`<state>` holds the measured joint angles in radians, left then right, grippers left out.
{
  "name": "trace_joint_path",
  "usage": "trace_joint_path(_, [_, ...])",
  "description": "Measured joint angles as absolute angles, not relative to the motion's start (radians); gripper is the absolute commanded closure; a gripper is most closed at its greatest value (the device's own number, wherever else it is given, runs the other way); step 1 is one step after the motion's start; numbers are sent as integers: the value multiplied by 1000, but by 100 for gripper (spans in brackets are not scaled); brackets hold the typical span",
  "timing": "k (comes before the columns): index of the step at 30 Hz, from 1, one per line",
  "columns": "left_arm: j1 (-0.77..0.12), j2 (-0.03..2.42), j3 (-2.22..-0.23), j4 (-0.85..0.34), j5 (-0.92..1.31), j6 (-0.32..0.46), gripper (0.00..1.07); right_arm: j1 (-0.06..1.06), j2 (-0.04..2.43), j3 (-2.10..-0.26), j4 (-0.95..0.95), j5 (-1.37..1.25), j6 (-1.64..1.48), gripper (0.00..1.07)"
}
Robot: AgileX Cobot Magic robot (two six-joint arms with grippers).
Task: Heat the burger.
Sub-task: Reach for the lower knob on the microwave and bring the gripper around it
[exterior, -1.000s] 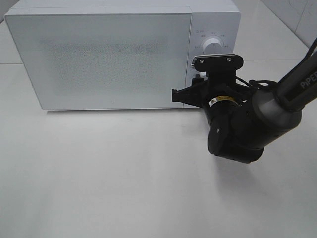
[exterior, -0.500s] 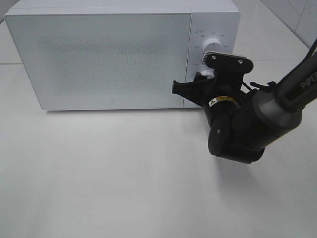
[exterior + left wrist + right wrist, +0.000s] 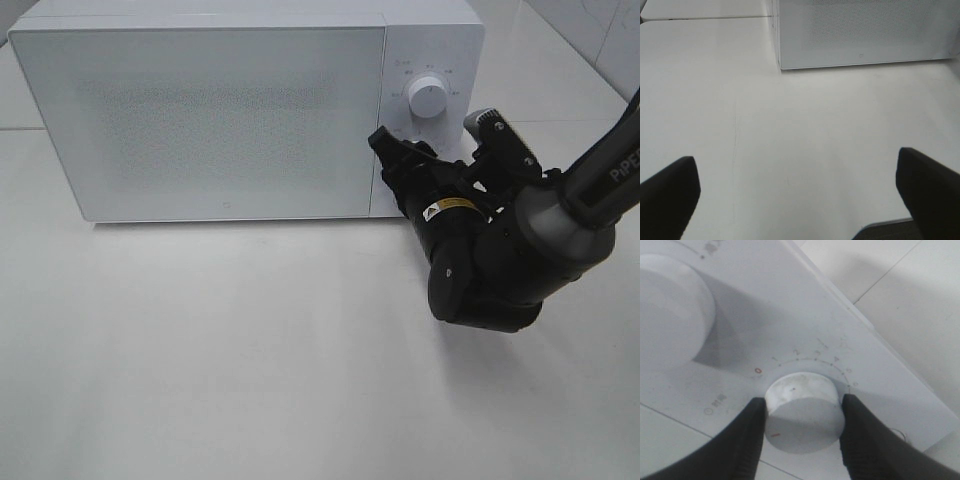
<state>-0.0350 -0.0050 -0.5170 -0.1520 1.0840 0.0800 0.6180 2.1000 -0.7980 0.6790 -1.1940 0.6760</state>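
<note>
Burger unseen; tool around lower knob

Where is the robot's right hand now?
In the high view, the right hand is at the microwave's right-side panel, pinching the lower knob under the upper knob.

white microwave on a white table, door shut, upper knob, lower knob ringed by numbers

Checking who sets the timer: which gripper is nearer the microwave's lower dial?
Right. The right gripper clasps the lower dial from both sides. The left gripper hangs open over the table, well short of the microwave front.
</note>
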Motion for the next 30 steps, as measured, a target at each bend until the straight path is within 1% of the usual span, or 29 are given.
trace_joint_path(1, [-35, -5, -517, -152, 1084, 80, 7, 618, 2100, -798, 679, -1194, 676, 107])
trace_joint_path(3, [-35, -5, -517, -152, 1084, 80, 7, 617, 2103, -797, 672, -1195, 771, 107])
trace_joint_path(6, [-35, -5, -517, -152, 1084, 80, 7, 617, 2103, -797, 670, -1195, 796, 107])
trace_joint_path(8, [-35, -5, -517, -152, 1084, 80, 7, 617, 2105, -797, 662, -1195, 898, 107])
trace_joint_path(13, [-35, -5, -517, -152, 1084, 80, 7, 617, 2105, -797, 662, -1195, 938, 105])
trace_joint_path(14, [-35, -5, -517, -152, 1084, 80, 7, 617, 2105, -797, 663, -1195, 940, 101])
trace_joint_path(15, [-35, -5, -517, -152, 1084, 80, 7, 617, 2105, -797, 663, -1195, 940, 101])
trace_joint_path(16, [-35, -5, -517, -152, 1084, 80, 7, 617, 2105, -797, 664, -1195, 940, 98])
trace_joint_path(17, [-35, -5, -517, -152, 1084, 80, 7, 617, 2105, -797, 665, -1195, 940, 92])
trace_joint_path(18, [-35, -5, -517, -152, 1084, 80, 7, 617, 2105, -797, 665, -1195, 940, 92])
trace_joint_path(19, [-35, -5, -517, -152, 1084, 80, 7, 617, 2105, -797, 667, -1195, 940, 85])
trace_joint_path(20, [-35, -5, -517, -152, 1084, 80, 7, 617, 2105, -797, 667, -1195, 940, 85])
trace_joint_path(22, [-35, -5, -517, -152, 1084, 80, 7, 617, 2103, -797, 669, -1193, 940, 76])
trace_joint_path(25, [-35, -5, -517, -152, 1084, 80, 7, 616, 2096, -797, 671, -1182, 941, 74])
trace_joint_path(30, [-35, -5, -517, -152, 1084, 80, 7, 606, 2074, -796, 666, -1142, 978, 79])
